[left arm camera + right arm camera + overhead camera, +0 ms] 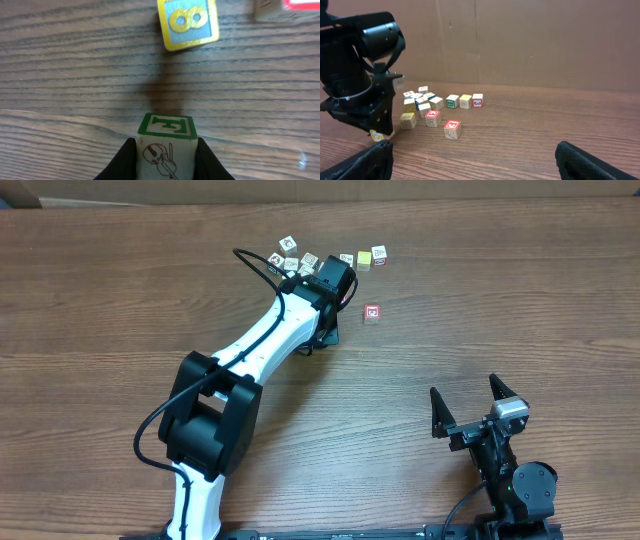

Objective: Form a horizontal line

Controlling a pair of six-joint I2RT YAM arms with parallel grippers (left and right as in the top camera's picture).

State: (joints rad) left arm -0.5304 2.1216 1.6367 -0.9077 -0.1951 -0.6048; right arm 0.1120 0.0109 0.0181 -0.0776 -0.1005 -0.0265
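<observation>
Left hand (167, 162) is gripping a green-lettered cube (165, 125) close to the surface (500, 300), likely meaning to add it to the short row (363, 259) lying nearby at the far side; right hand (467, 392) is waiting open, well apart.

A brown wood-grain table (520, 300) fills the overhead view, its grain running left to right. In the right wrist view, a plain brown cardboard wall (545, 40) with vertical creases stands behind it. Toward the far edge lies a loose cluster of small wooden picture cubes (290, 263), pale-sided with coloured marks, close together and at odd angles. In the left wrist view, a wooden cube with a blue face rimmed in yellow (188, 22) sits askew on the grain, a yellow figure on that face.
</observation>
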